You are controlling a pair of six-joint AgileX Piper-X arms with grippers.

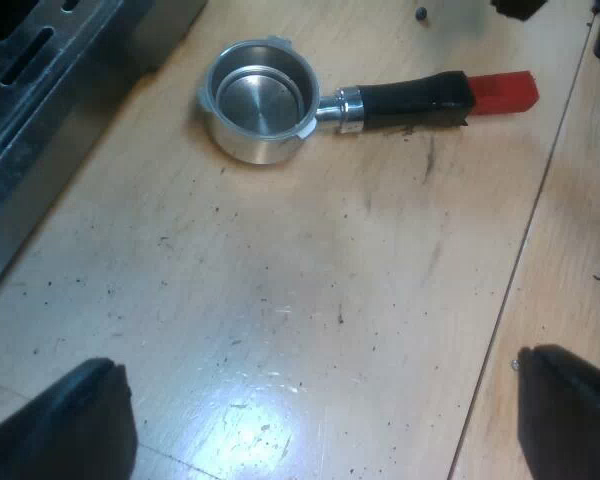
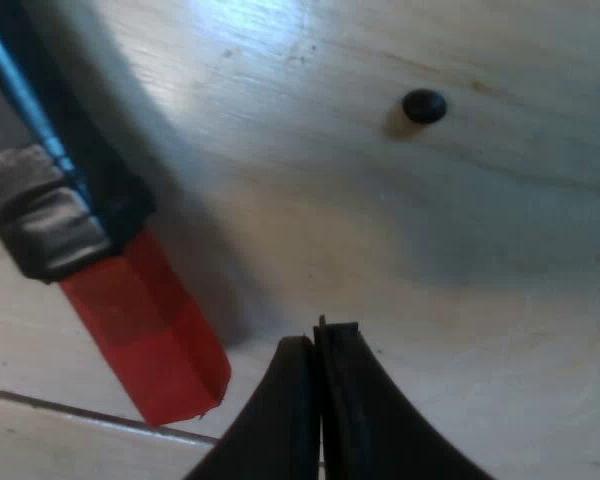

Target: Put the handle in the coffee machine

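as i judge it, the task is barely begun. the holder (image 1: 265, 100) lies loose on the table (image 1: 310, 300), bowl up and empty, and nothing grips its dark handle (image 1: 410, 100) or the red end (image 1: 502, 91). the machine (image 1: 40, 90) stands near the bowl side, apart from it. what is left: grasp the handle, lift, bring the bowl to the machine's front and lock it in.

the left gripper (image 1: 315, 405) hangs over bare table, well apart from the holder, its claw wide and empty. the right gripper (image 2: 318, 340) sits low over the table just beside the red end, fingers pressed together on nothing. it would have to open before any grasp.

a small dark dot (image 2: 423, 105) sits on the wood near the red end, and dark grains (image 1: 340, 318) speckle the table. neither looks likely to block the way to the machine.
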